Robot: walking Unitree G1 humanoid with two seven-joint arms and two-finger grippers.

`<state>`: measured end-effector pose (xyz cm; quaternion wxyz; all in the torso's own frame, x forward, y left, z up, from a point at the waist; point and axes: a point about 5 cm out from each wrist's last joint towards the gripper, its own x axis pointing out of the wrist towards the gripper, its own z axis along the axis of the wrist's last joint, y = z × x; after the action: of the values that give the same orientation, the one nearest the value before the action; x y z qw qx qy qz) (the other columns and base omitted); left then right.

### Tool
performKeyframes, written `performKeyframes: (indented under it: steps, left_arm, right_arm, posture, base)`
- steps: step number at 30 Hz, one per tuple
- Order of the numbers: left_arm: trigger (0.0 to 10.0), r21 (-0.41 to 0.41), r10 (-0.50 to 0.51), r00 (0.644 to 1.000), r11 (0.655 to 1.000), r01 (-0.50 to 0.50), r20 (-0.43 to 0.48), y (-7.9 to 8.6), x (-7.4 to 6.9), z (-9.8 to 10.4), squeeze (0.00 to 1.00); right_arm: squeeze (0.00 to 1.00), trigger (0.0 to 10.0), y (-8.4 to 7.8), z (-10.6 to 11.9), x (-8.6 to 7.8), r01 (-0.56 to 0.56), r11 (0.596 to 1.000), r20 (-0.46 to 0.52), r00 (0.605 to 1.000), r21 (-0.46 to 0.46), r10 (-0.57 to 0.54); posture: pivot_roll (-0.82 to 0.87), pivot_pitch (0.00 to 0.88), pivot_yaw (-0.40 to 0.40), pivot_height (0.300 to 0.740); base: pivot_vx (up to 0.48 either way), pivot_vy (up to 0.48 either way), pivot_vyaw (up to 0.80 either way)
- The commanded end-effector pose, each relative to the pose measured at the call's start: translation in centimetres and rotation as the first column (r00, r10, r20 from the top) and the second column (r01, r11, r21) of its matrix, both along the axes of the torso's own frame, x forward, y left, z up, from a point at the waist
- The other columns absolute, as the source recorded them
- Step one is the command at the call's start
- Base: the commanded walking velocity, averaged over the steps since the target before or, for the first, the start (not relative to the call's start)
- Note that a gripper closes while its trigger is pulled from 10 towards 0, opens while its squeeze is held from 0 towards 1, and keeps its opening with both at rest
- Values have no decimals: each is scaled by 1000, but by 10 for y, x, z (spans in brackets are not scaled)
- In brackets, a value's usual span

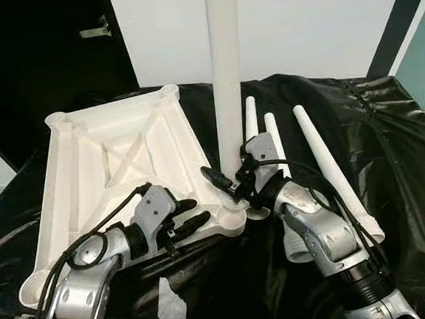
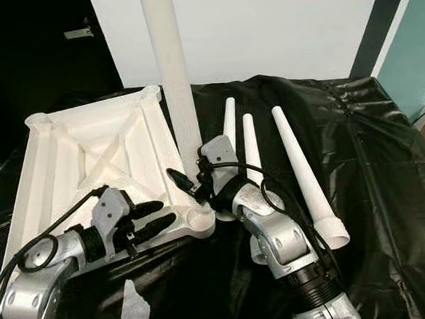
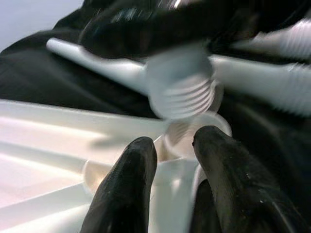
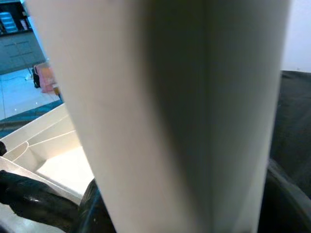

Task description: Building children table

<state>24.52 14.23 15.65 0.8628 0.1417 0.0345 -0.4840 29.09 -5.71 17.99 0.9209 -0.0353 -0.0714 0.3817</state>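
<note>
While upright — leg (image 1: 226, 71) beside tabletop (image 1: 118, 166)

Plain indoor workroom: white wall (image 1: 319, 20), black sheet (image 1: 388, 162) draped over the work surface.

From where I'm driving, everything sits on a crinkly black plastic sheet (image 1: 387, 147) spread over the work surface. Plain white wall (image 1: 319, 20) behind, with a dark panel (image 1: 38, 62) on the left and a black vertical strip (image 1: 401, 16) next to a teal wall (image 1: 423, 64) on the right. Even, soft lighting.
</note>
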Motion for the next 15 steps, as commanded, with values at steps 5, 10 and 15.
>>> performKeyframes:
  steps: [5,10,15]
  left_arm:
    - [10000,-58,183,983,982,-181,28,5,1,-1,0]
    - [10000,-72,200,980,978,-198,24,3,-1,-3,0]
    - [10000,-88,209,978,974,-207,6,2,-4,-3,0]
  right_arm:
    - [0,10000,4,-5,-2,5,1000,3,1000,29,-5]
    - [0,10000,5,-9,-2,10,999,-10,1000,41,-10]
    - [0,10000,5,-11,-2,22,998,-15,1000,51,-21]
  posture:
    - [45,0,-4,740]
    - [53,0,-6,740]
    - [58,0,-7,740]
  base:
    - [0,0,0]
    - [0,0,0]
    - [0,0,0]
